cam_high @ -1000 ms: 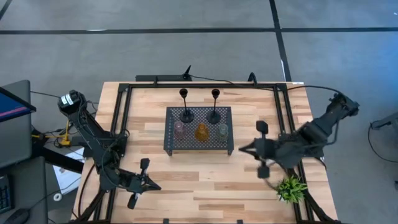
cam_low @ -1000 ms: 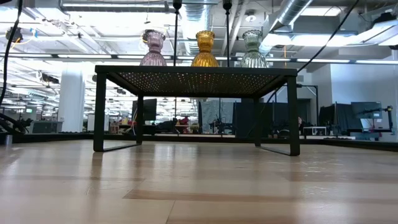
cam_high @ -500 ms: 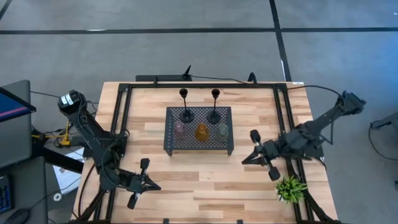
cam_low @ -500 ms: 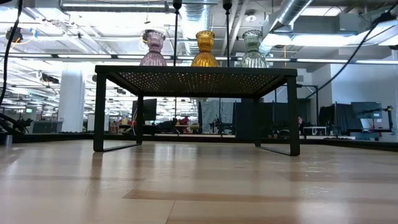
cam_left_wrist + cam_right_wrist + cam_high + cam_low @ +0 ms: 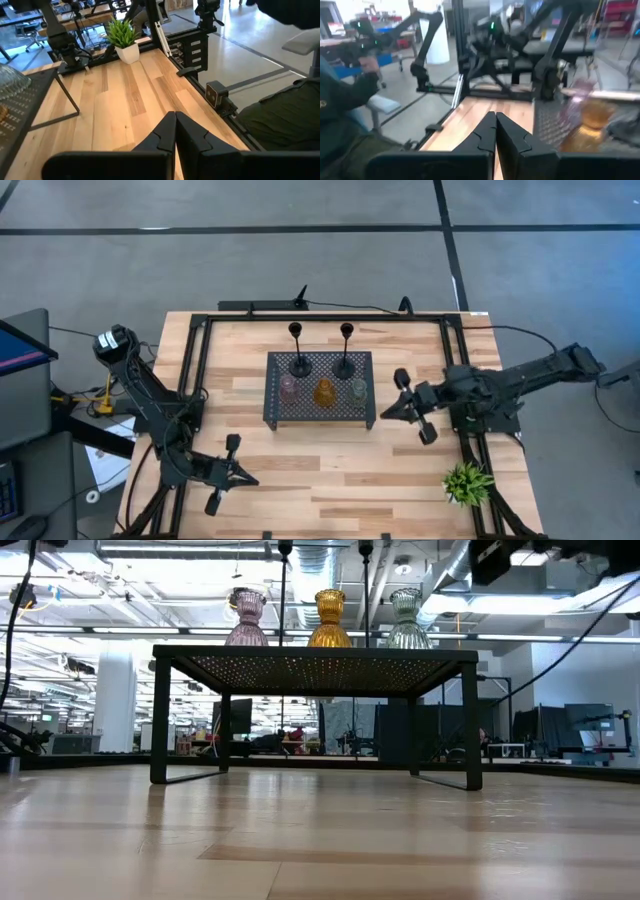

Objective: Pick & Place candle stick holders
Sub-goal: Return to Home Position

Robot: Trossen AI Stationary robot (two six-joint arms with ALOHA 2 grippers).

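Table: pale wooden table (image 5: pixel 330 470) with a black frame along its edges.
Shelf: black perforated tray (image 5: pixel 320 360) on thin legs, standing as a low shelf near the table's middle; the low view shows its flat top (image 5: pixel 315 653) raised clear of the wood.
Stemmed holders: left black stemmed holder (image 5: pixel 299 366) and right black stemmed holder (image 5: pixel 343 366) stand upright side by side along the shelf's far edge, apart from each other.
Glass holders: pink glass holder (image 5: pixel 289 388), amber glass holder (image 5: pixel 324 392) and green glass holder (image 5: pixel 358 389) stand in one row on the shelf's near half, in front of the stems. In the low view pink (image 5: pixel 246 618), amber (image 5: pixel 329 618) and green (image 5: pixel 405 618) are upright, evenly spaced, and not touching.
Right gripper: right gripper (image 5: pixel 392 409) is just beside the shelf's right near corner, pointing towards it. Its wrist view shows the two fingers pressed together (image 5: pixel 495 116) with nothing between them.
Left gripper: left gripper (image 5: pixel 240 476) is over the table's near left part, well apart from the shelf. Its fingers meet tip to tip (image 5: pixel 175 114) and carry nothing.
Plant: small green spiky plant (image 5: pixel 467 480) in a white pot (image 5: pixel 129 52) stands at the table's near right corner.
Person: a dark green sleeve (image 5: pixel 342 92) shows beyond the table in the right wrist view; that view is blurred.
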